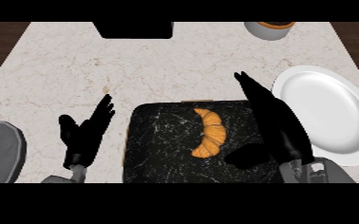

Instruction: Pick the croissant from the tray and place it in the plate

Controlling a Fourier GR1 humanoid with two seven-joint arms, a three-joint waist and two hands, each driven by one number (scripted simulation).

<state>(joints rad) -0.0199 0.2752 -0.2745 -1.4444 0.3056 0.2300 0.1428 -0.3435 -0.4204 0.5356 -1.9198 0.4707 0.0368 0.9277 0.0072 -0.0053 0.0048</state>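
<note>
Croissant [209, 133] on tray [154, 142], right of centre; plate [316, 109] at 3 o'clock. Right hand [284, 133] just beside it at 3 o'clock, fingers straight, thumb apart, holding nothing. Left hand [85, 135] rests open at 9 o'clock. Likely light, flaky, crushable; best taken across the thick middle.

Golden-orange, crescent-shaped croissant [210, 133]: lies flat near the middle of a black, white-veined stone tray [157, 144], long axis running away from the robot, bulge turned right, both tips curling left. Glossy white round plate [319, 109]: rests on the pale marbled counter [105, 61] just right of the tray, cut by the view's right edge.
</note>
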